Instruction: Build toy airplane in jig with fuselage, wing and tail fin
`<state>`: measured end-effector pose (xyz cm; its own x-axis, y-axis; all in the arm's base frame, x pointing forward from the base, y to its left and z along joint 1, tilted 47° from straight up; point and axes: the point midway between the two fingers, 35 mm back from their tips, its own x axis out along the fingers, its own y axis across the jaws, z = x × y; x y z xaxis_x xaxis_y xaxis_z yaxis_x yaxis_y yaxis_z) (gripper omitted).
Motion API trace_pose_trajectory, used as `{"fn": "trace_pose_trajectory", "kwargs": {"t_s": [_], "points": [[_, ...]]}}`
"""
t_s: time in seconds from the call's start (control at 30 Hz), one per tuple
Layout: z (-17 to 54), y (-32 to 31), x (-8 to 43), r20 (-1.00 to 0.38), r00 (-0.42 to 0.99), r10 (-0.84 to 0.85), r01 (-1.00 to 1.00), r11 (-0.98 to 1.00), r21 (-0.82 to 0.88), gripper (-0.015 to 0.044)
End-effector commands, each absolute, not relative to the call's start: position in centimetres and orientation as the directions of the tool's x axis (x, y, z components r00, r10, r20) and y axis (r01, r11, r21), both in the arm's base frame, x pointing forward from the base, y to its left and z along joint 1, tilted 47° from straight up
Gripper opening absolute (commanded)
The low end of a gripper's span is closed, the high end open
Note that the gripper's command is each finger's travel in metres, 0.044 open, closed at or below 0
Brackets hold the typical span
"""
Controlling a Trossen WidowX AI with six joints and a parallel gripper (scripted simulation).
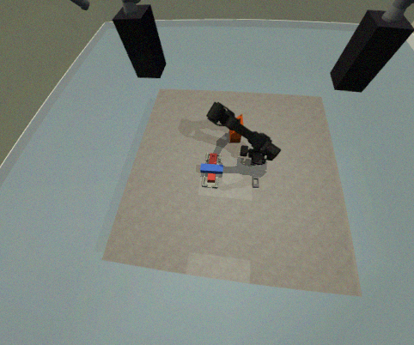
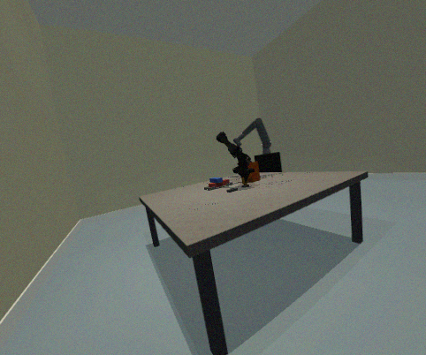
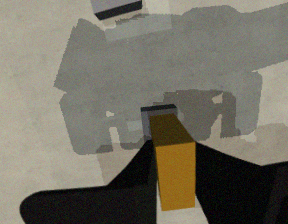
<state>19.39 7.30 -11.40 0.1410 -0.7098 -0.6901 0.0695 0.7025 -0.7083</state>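
Observation:
The red fuselage (image 1: 213, 158) (image 2: 226, 182) lies in the pale cradle (image 1: 203, 184) on the table. The blue wing (image 1: 211, 168) (image 2: 216, 180) lies crosswise on top of the fuselage, near its middle. My gripper (image 2: 245, 177) (image 3: 165, 143) is to the right of them in the top view, low over the table and shut on the yellow tail fin (image 2: 245, 180) (image 3: 177, 177). The fin stands between the fingers over a small grey holder (image 3: 145, 120). Whether its bottom is still inside that holder cannot be told. The arm hides the fin in the top view.
Another grey holder (image 1: 255, 183) (image 2: 232, 190) (image 3: 117, 7) sits on the table near the gripper. An orange block (image 1: 234, 136) (image 2: 254, 172) stands beside the arm, behind the cradle. Black pedestals (image 1: 142, 43) (image 1: 369, 51) stand beyond the table.

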Motion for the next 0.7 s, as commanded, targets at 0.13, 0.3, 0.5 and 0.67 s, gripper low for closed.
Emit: {"fn": "trace_pose_trajectory", "kwargs": {"t_s": [0.13, 0.3, 0.5, 0.67], "points": [[-10.2, 9.2, 19.5, -0.698, 0.145, -0.701, 0.074, 0.711, -0.699, 0.0000], [-9.3, 10.4, 19.4, -0.699, 0.146, -0.700, 0.074, 0.713, -0.698, 0.0000], [-8.0, 11.7, 19.2, -0.701, 0.146, -0.698, 0.074, 0.714, -0.696, 0.0000], [-7.0, 12.8, 18.9, -0.701, 0.146, -0.698, 0.074, 0.714, -0.696, 0.0000]]}}
